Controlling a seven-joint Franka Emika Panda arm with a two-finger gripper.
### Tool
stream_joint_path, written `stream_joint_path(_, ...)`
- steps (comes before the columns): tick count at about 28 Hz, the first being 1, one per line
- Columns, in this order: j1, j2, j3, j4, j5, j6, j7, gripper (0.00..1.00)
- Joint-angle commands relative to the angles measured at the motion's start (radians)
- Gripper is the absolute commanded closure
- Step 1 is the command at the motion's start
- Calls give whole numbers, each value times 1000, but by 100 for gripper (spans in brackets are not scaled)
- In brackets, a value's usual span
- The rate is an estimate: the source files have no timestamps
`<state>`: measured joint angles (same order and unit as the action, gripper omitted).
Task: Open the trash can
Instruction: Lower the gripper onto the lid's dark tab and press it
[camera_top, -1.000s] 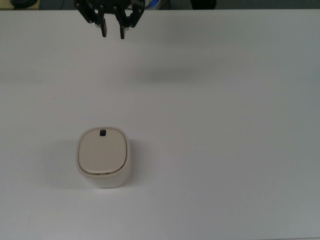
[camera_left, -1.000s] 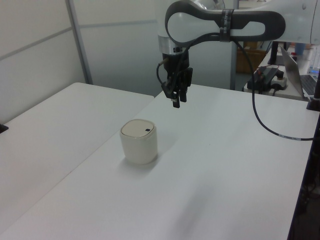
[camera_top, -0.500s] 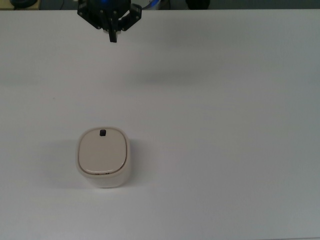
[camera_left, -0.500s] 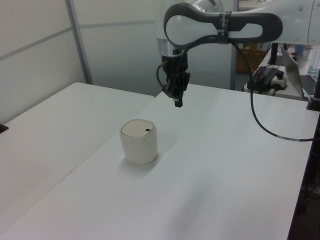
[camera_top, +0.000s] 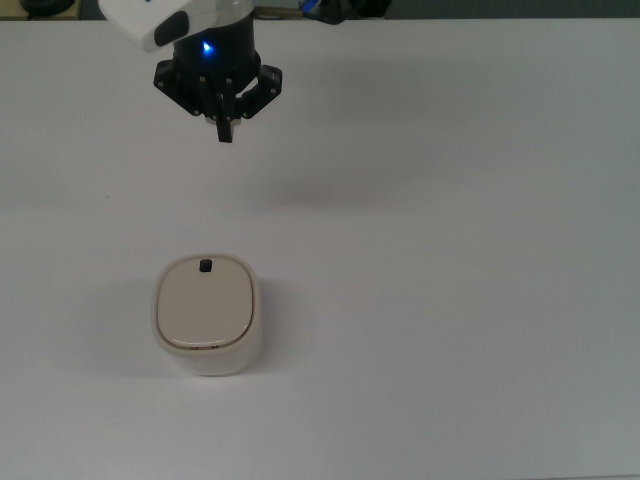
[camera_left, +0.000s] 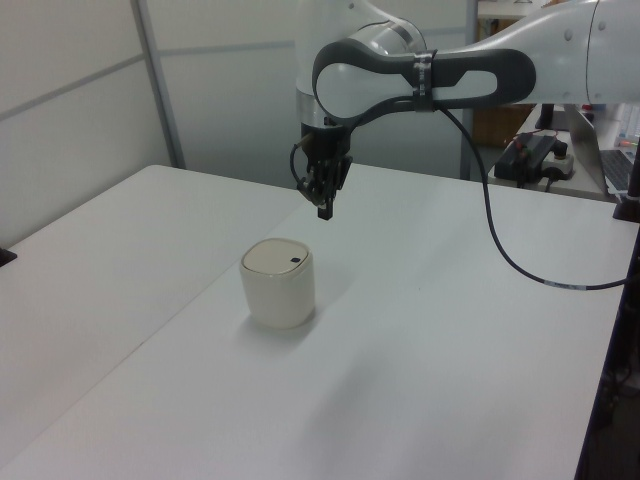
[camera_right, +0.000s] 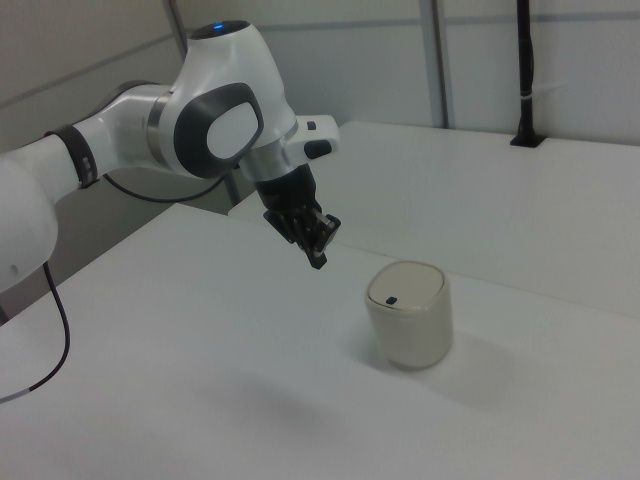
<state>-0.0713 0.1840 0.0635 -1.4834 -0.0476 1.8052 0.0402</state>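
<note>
In the top view, the bin sits on the white counter at lower left, its lid down and black button at the far edge. Above it, well apart, the hand hangs with fingers pressed together.

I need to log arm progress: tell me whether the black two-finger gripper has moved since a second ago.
Yes. In the top view, the black two-finger gripper has come down the picture toward the small cream-white plastic trash can, which has stayed put.
</note>
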Motion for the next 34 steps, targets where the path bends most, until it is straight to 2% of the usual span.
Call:
stream_joint_path(1, 1, 31, -8, -6, -6, 71, -31, 100)
stream_joint_path(5, -2, 106, -10, -1, -9, 195, -30, 100)
stream_joint_path(10, -12, 124, -10, -3, -5, 279, -29, 100)
stream_joint_path(25, -21, 238, -10, -5, -12, 450, -29, 100)
stream_joint_path(34, -24, 253, -13, -5, -17, 470, -22, 100)
